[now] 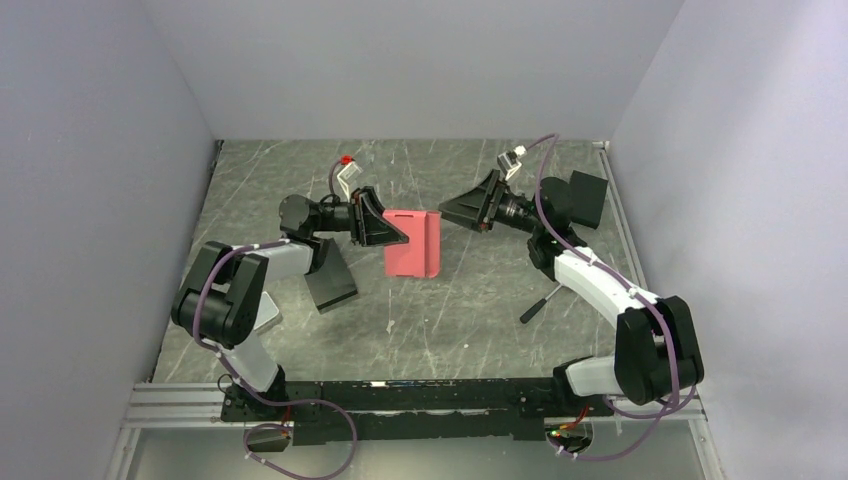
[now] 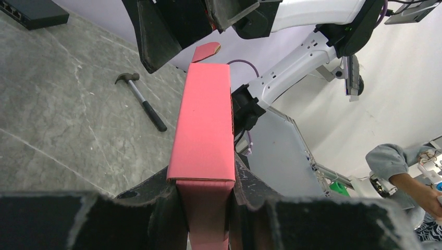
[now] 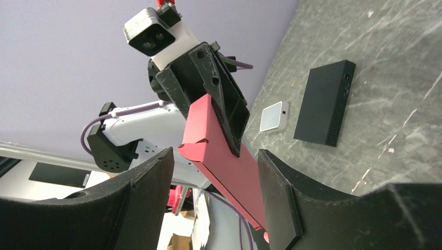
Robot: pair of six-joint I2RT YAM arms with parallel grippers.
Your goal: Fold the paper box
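Now, at the left of the overhead view, the left arm reaches from its base toward the middle of the grey marbled table (image 1: 300, 340). A black box (image 1: 330, 280) lies flat beside that arm, at about 8 o'clock from the paper box (image 1: 412, 243). In the right wrist view a small white square item (image 3: 274, 115) lies just beside this black box.

The left gripper (image 1: 392, 232) sits at the paper box's 9 o'clock and is clamped on it. In the left wrist view its two black fingers (image 2: 151, 195) press the red-pink cardboard from both sides, with the box's near end wedged between them. The paper box is held in the air above the centre of the table between the two grippers, folded into a slim, flat rectangular shape with its narrow edge facing the left wrist camera. A small rounded tab (image 2: 206, 50) sticks out at its far end. The lower edge does not touch the table.

The right gripper (image 1: 450, 212) is at about 2 o'clock from the box, pointing at its far end. Its fingers (image 3: 148, 192) stand apart on either side of the box's end, with a clear gap on one side, so the jaws are parted and not pinching.

A hammer (image 1: 540, 303) lies on the table at 4 o'clock from the box, under the right arm. A second black box (image 1: 588, 197) sits at the table's right edge, at roughly 2 o'clock.
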